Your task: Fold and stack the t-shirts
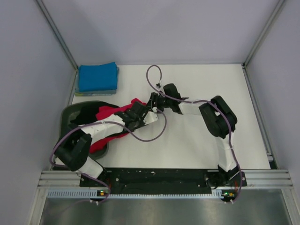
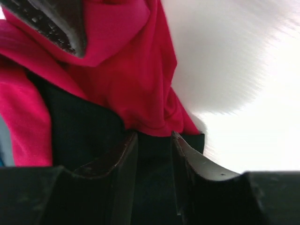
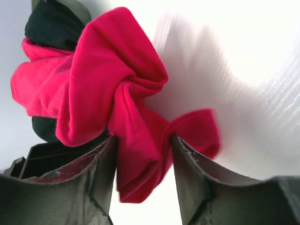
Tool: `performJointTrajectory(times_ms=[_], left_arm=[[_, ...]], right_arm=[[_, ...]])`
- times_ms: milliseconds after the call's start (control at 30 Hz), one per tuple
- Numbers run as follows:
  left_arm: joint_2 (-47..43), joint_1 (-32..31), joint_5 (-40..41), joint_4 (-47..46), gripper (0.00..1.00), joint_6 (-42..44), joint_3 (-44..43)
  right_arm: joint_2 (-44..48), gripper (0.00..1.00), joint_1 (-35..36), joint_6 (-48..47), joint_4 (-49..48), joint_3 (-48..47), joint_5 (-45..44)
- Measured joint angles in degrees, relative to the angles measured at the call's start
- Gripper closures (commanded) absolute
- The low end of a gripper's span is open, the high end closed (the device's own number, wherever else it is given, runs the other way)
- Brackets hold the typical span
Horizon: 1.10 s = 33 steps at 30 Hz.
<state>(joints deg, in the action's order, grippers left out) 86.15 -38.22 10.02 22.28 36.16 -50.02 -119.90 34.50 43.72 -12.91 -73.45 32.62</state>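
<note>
Grey walls close in the white table [image 1: 197, 150] on three sides, and bare surface runs from 12 to 5 o'clock. A folded blue shirt [image 1: 97, 77] lies at 10 o'clock. At 9 o'clock the red shirt [image 1: 112, 111] spills from a dark tub [image 1: 70, 116] over a black shirt [image 2: 79, 136]. The right hand [image 3: 143, 140] is closing on red cloth. The left hand [image 2: 153, 136] is narrow at dark cloth; I cannot tell whether it grips.
</note>
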Motion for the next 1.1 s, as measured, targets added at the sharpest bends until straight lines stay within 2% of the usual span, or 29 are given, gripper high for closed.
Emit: performJointTrajectory(times_ms=[33, 133, 233, 533, 800, 1100], left_arm=[[0.5, 0.0, 1.0, -0.2, 0.65, 0.0, -0.1], [1.6, 0.0, 3.7, -1.1, 0.81, 0.0, -0.1], [2.1, 0.0, 6.0, -1.7, 1.00, -0.1, -0.1], [1.5, 0.3, 9.7, -2.1, 1.00, 0.4, -0.2], [-8.3, 5.6, 6.2, 2.9, 1.00, 0.0, -2.8], [-15.0, 11.3, 0.1, 9.4, 1.00, 0.0, -4.2]], right_arm=[[-0.4, 0.66, 0.1, 0.5, -0.3, -0.2, 0.0], [-1.2, 0.87, 0.1, 1.5, -1.3, -0.7, -0.2], [-1.7, 1.00, 0.1, 1.8, -1.4, -1.3, -0.2], [-1.6, 1.00, -0.3, 1.3, -1.6, -1.0, -0.8], [2.8, 1.00, -0.9, -2.0, 2.0, 1.9, -2.6], [9.0, 1.00, -0.9, -3.7, 2.8, 4.2, -2.5]])
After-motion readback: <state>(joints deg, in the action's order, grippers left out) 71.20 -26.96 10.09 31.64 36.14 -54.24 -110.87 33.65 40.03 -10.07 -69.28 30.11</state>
